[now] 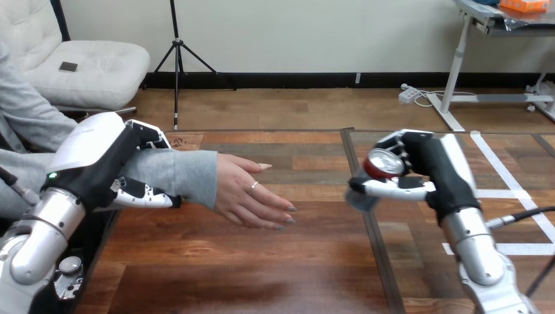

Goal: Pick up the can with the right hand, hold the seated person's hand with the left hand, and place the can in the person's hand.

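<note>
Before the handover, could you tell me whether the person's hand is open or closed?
Open: the person's hand is stretched out flat and holds nothing.

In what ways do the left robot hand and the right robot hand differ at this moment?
The left robot hand is curled round the person's sleeved forearm; the right robot hand grips the can. The left one touches the person; the right one is apart from the person's hand. Both are shut on something.

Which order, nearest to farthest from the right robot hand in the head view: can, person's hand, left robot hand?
1. can, held in the right robot hand
2. person's hand, mid-table
3. left robot hand, far left, round the person's forearm
</note>
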